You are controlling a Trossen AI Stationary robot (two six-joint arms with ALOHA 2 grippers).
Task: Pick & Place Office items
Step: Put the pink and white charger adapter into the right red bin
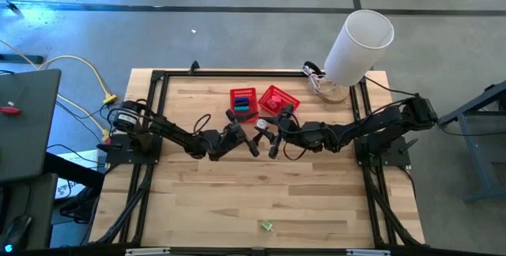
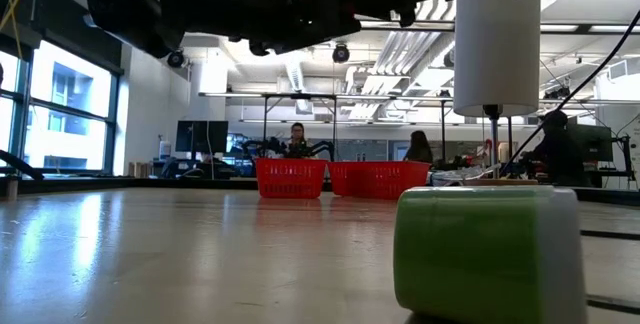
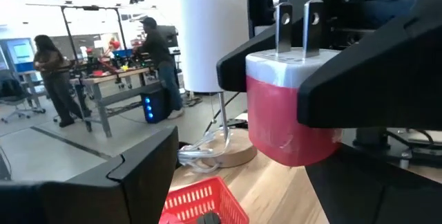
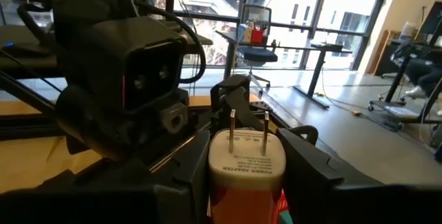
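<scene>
A red-and-white power adapter [image 4: 245, 169] with two metal prongs hangs above the table's middle, with my right gripper [image 4: 248, 182] shut on it. My left gripper [image 3: 242, 158] stands open right in front of it, coming from the table's left; its fingers [image 3: 131, 172] reach to either side of the adapter's lower end, with no touch showing. In the high view both grippers [image 1: 262, 133] meet just in front of two red baskets [image 1: 243, 102] [image 1: 278, 98]. The left basket holds a teal and a dark item. A small green item [image 1: 266, 225] lies near the front edge. My right gripper pinches the adapter's red body [image 3: 276, 124] between its two fingers [image 3: 359, 72], one on each of two opposite sides. The fingers come level from the table's right. The adapter sits upright, lifted clear of the table, its white end [image 4: 246, 151] and prongs above the fingers.
A tall white cylinder [image 1: 360, 43] stands on a stand at the far right corner, with cables at its foot. A black frame runs around the wooden table [image 1: 237, 193]. Beyond the table are desks and people.
</scene>
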